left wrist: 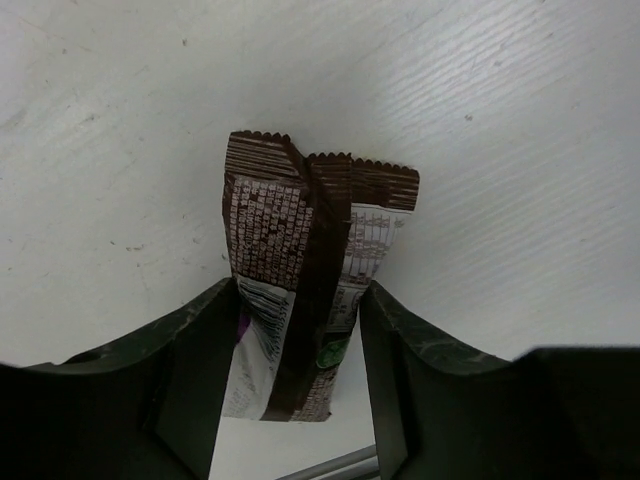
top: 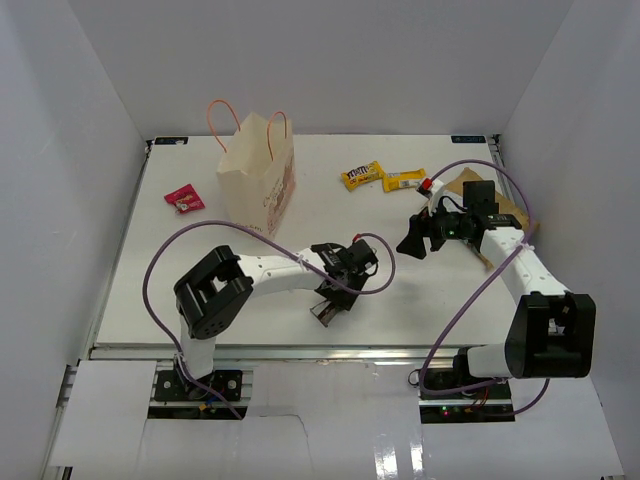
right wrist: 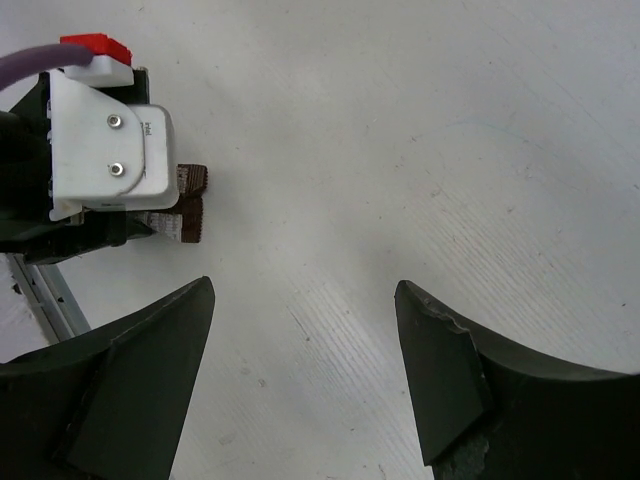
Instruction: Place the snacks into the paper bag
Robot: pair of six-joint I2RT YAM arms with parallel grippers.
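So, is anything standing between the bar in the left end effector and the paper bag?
Nothing visible does. The brown-and-white bar sits between the fingers of the left end effector, and no object lies on the table between it and the paper bag. The bag stands upright, so the bar must go over its rim.

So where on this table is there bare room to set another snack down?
Bare white table lies near left, between the pink packet and the left arm, whose jaws hold the brown bar, and mid-table, between the paper bag and the yellow packets. The far right is crowded: packets, tan pouch and right arm.
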